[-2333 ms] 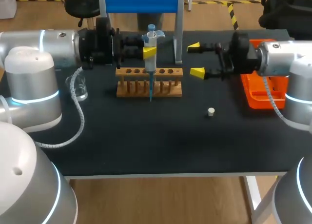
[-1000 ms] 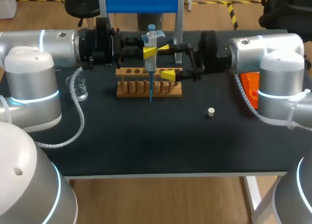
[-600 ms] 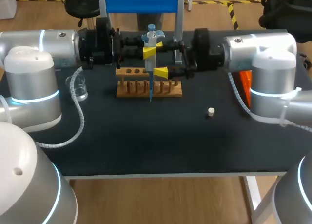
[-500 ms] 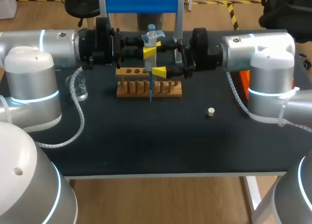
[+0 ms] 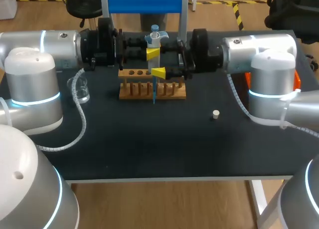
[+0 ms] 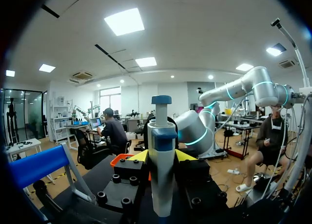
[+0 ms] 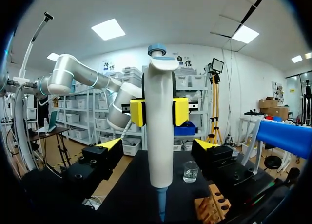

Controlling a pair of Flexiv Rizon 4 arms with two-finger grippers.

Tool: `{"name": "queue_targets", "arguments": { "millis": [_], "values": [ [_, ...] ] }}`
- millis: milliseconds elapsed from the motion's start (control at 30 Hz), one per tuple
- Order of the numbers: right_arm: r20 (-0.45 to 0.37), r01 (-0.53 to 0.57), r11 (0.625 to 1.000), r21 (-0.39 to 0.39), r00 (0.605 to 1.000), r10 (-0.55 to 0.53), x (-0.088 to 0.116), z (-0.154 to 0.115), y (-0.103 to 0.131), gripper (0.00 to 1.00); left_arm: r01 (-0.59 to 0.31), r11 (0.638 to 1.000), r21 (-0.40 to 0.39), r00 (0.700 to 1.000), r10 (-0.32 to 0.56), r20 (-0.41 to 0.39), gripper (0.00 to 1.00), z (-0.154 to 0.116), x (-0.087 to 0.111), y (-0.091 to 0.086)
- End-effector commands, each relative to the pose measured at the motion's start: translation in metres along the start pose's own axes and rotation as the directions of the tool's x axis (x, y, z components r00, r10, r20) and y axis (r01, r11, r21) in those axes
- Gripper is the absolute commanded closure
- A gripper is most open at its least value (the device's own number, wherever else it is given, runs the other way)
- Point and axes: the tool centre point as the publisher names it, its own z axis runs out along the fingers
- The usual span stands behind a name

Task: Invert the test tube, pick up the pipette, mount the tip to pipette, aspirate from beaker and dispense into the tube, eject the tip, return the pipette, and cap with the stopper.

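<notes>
The left gripper [image 5: 153,53] was clamped on the pipette [image 5: 154,64] from two sides. It held the pipette upright in front of the wooden rack [image 5: 174,92], with the blue tip [image 5: 154,92] pointing down at the open table. The right gripper [image 7: 157,147] stood level with the pipette's lower body, jaws spread, one finger on either side and neither touching.

Judged step: with the tip mounted and the pipette in front of the rack, the right gripper had moved in, but whether this was dispensing, tip ejection or some other step could not be told. No test tube could be made out in the rack. If the right gripper was to take hold, its fingers would have to close squarely on the pipette without knocking the tip off line.

Count: one pipette, one tip, one rack, one beaker [image 5: 82,92] near the left arm, one stopper [image 5: 216,114] loose on the table [image 5: 149,139], two grippers.
</notes>
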Motion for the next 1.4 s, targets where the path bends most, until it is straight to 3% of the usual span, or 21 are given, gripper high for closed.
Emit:
{"name": "queue_targets", "arguments": {
  "millis": [33,233,433,533,667,1000,1033,1067,1400],
  "values": [
    [0.003,0.001,1.0,0.0,1.0,-0.001,-0.001,0.004,-0.001,0.1,-0.003,1.0,0.005,1.0,0.003,0.003,1.0,0.001,0.001,0.001],
    [0.004,0.004,1.0,0.002,1.0,-0.004,-0.001,0.006,0.0,0.15,-0.003,1.0,0.005,1.0,0.003,0.003,1.0,0.001,0.001,0.001],
    [0.002,0.005,1.0,0.005,1.0,-0.005,-0.001,0.007,-0.001,0.51,-0.003,1.0,0.005,1.0,0.003,0.003,1.0,0.001,0.001,0.001],
    [0.001,0.004,1.0,0.004,1.0,-0.004,-0.001,0.007,-0.001,0.63,-0.003,1.0,0.005,1.0,0.003,0.003,1.0,0.001,0.001,0.001],
    [-0.003,0.007,1.0,0.001,1.0,-0.007,-0.001,0.007,0.0,1.0,-0.003,1.0,0.005,1.0,0.003,0.003,1.0,0.001,0.001,0.001],
    [-0.013,0.009,1.0,-0.007,1.0,-0.009,0.0,0.006,0.002,1.0,-0.003,1.0,0.005,1.0,0.003,0.003,1.0,0.001,0.001,0.001],
    [-0.013,0.009,1.0,-0.008,1.0,-0.009,0.0,0.005,0.002,1.0,-0.003,1.0,0.005,1.0,0.003,0.003,0.83,0.001,0.001,0.001],
    [-0.013,0.008,1.0,-0.009,1.0,-0.008,-0.001,0.005,0.002,1.0,-0.003,1.0,0.005,1.0,0.003,0.003,0.0,0.001,0.001,0.001],
    [-0.015,0.01,1.0,-0.017,1.0,-0.01,-0.006,-0.026,0.006,1.0,-0.003,1.0,0.005,1.0,0.003,0.003,0.0,0.001,0.001,0.001]
  ]
}}
